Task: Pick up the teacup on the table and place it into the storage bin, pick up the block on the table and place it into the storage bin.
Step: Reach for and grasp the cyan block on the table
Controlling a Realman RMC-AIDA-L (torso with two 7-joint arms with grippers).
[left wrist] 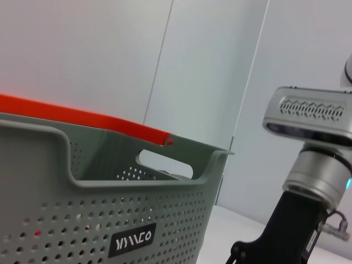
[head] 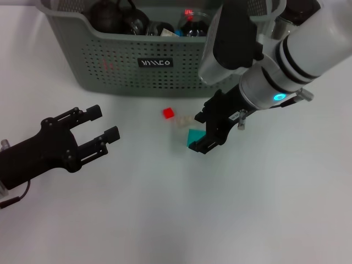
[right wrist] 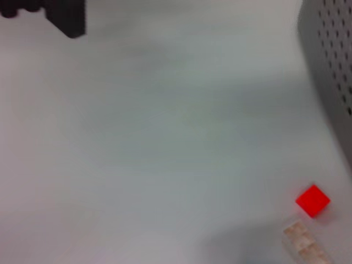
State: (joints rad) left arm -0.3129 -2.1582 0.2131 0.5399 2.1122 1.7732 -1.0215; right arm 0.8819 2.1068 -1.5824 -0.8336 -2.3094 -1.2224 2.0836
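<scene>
The grey-green storage bin (head: 110, 60) stands at the back of the white table; its wall also fills the left wrist view (left wrist: 82, 220) and shows in the right wrist view (right wrist: 330, 82). Dark glossy vessels (head: 110, 19) lie inside; I cannot tell whether one is the teacup. A red block (head: 169, 113) (right wrist: 312, 199), a pale clear block (head: 182, 121) (right wrist: 302, 245) and a teal block (head: 193, 136) lie in front of the bin. My right gripper (head: 204, 135) is right at the teal block, partly covering it. My left gripper (head: 104, 122) hangs open at the lower left, holding nothing.
A bottle with a red glint (head: 190, 22) and other items sit in the bin. An orange strip (left wrist: 82, 118) runs behind the bin's rim. The right arm's white forearm (head: 297, 49) reaches over the bin's right end. Bare white table (head: 176, 220) lies in front.
</scene>
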